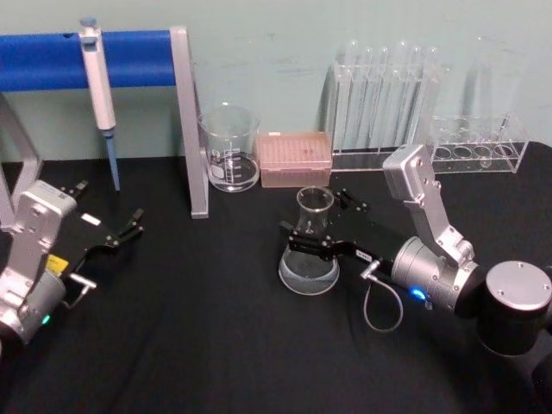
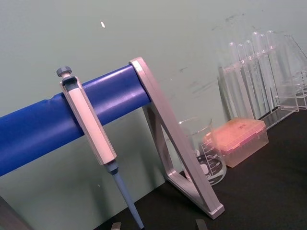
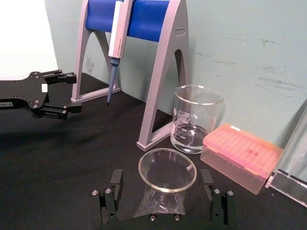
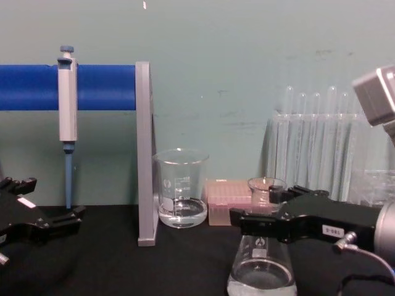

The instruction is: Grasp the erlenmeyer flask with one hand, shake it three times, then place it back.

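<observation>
Left gripper (image 3: pixel 76 92): idle at far left above the tabletop (image 1: pixel 216 345), jaws apart, empty.

Centre: flask (image 1: pixel 308 269) upright on the tabletop, in front of the beaker (image 1: pixel 231 147) and pink tip box (image 1: pixel 296 158). A little liquid in its base.

Right gripper (image 1: pixel 316 222): reaches in from the right, jaws wide, straddling the flask neck below the rim. Gap to the glass on both sides, nothing held.

Step, as judged: grasp, not yet closed. Next: close evenly on the neck under the flare, then lift clear before shaking. Smooth glass, so slip is the risk.
</observation>
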Motion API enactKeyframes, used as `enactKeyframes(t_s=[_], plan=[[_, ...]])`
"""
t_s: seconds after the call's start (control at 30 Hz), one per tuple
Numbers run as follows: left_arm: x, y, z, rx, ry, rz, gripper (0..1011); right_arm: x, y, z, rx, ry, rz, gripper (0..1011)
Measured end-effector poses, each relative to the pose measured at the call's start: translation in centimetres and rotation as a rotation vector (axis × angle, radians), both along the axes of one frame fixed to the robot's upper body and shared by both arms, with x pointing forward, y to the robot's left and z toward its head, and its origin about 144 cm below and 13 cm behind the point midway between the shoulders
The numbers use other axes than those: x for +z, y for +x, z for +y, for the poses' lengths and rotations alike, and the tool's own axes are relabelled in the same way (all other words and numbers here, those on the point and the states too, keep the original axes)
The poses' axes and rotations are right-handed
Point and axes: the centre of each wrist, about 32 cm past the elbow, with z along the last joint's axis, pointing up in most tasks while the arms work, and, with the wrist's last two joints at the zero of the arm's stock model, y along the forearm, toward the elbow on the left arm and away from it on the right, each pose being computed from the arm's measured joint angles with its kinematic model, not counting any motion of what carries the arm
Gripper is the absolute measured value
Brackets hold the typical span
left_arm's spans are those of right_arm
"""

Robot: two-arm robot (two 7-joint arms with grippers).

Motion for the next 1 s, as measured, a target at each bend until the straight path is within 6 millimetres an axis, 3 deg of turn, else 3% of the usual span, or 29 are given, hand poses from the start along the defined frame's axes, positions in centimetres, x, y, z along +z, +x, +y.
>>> enactKeyframes(t_s=[1.0], plan=[[0.00,0.00,0.00,0.000,0.000,0.000,1001,-0.13,0.75,0.46,-0.004,-0.009,0.010,1003]])
